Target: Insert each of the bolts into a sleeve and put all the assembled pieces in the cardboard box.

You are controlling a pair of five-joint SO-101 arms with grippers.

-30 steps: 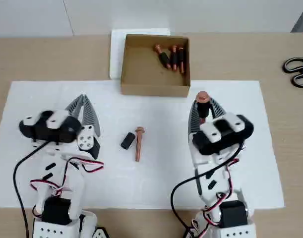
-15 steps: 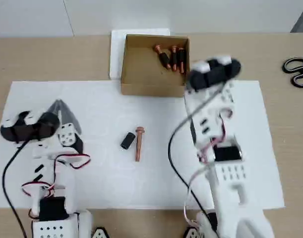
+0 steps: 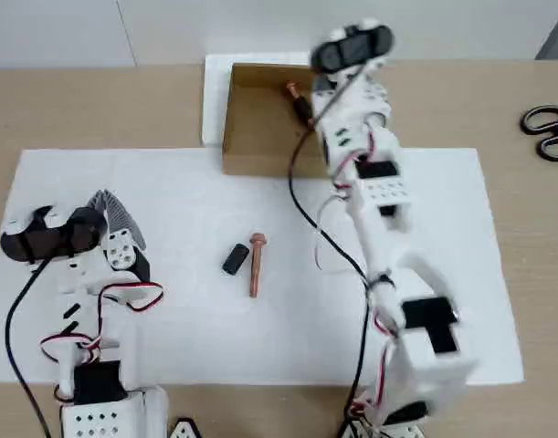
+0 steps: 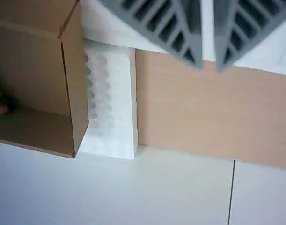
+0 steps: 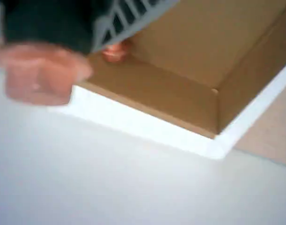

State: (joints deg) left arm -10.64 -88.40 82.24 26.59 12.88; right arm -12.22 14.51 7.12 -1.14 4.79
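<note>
My right arm [image 3: 352, 47] stretches over the cardboard box [image 3: 260, 137]. In the right wrist view my right gripper [image 5: 86, 33] is shut on an assembled piece, a black sleeve [image 5: 40, 23] with a copper bolt head [image 5: 40, 72] sticking out, above the box's inner corner [image 5: 180, 56]. Another copper bolt head [image 5: 115, 51] lies in the box. An assembled piece shows in the box beside the arm. A loose copper bolt [image 3: 256, 263] and a black sleeve [image 3: 234, 259] lie side by side on the white paper. My left gripper [image 3: 110, 212] is at the paper's left, shut and empty.
A white foam slab [image 4: 110, 108] lies under the box's far left side. Scissors [image 3: 548, 130] sit at the table's right edge. The white paper [image 3: 461, 274] covers the working area, with wooden table [image 3: 96, 100] around it.
My right arm has swung forward from above the paper to over the box, carrying the assembled piece. My left arm pulled back to the left and has since held still.
</note>
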